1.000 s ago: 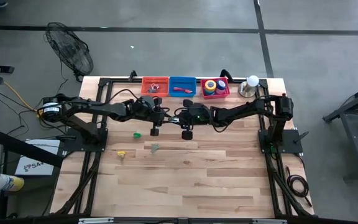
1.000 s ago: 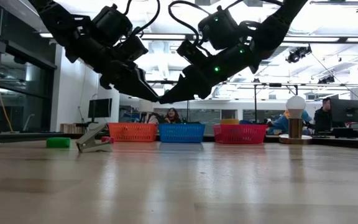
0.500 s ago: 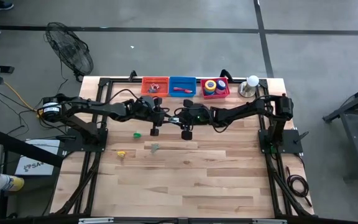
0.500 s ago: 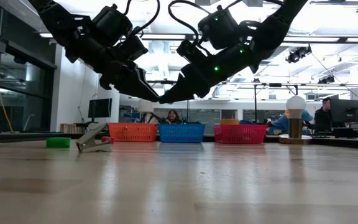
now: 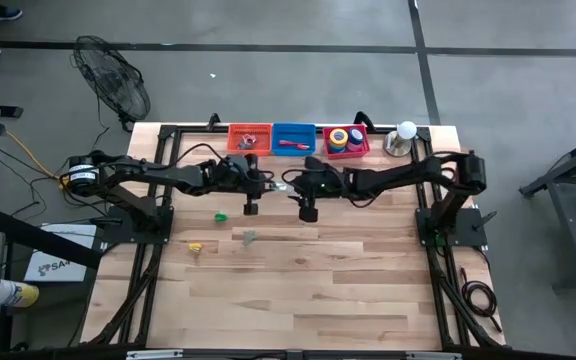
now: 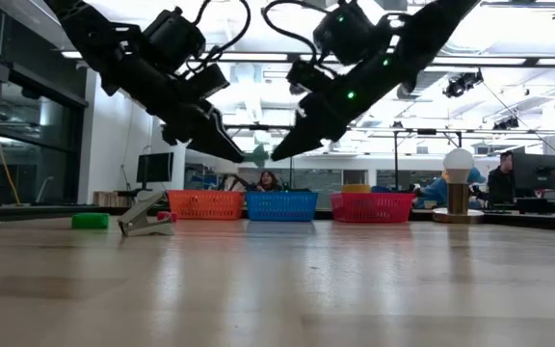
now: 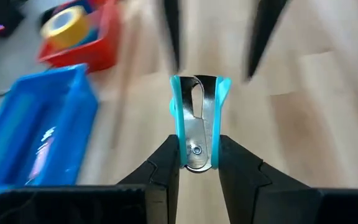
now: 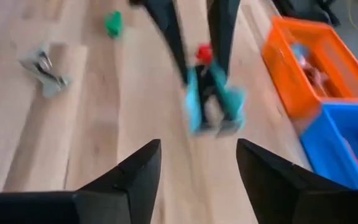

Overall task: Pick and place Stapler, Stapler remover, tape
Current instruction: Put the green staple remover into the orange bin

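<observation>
A teal staple remover (image 7: 197, 118) hangs in the air over the table's far middle, with my left gripper (image 7: 197, 155) shut on it. In the low view it shows as a small teal shape (image 6: 258, 154) at that gripper's tips (image 6: 242, 154). My right gripper (image 8: 197, 162) stands open a short way to the remover's right (image 5: 290, 186), touching nothing. Tape rolls (image 5: 340, 138) lie in the red basket (image 5: 365, 150). A red thing (image 5: 290, 144), perhaps the stapler, lies in the blue basket (image 5: 293, 130). My left gripper pinches the staple remover's riveted hinge end (image 7: 196, 149) between its two fingers. The fingers come from the table's left, slanting down, and lie along the remover. Its teal claws (image 7: 201, 84) point away from the gripper. It is lifted clear of the table.
An orange basket (image 5: 249, 128) stands left of the blue one, and a white ball on a metal base (image 5: 405, 132) stands at the far right. On the table left of centre lie a green thing (image 5: 221, 215), a grey staple remover (image 5: 248, 237) and a yellow thing (image 5: 195, 246).
My right gripper has opened and moved a little way level toward the table's right edge, away from my left gripper's tips, which it met before. The teal staple remover has stayed in my left gripper, clear of the table.
</observation>
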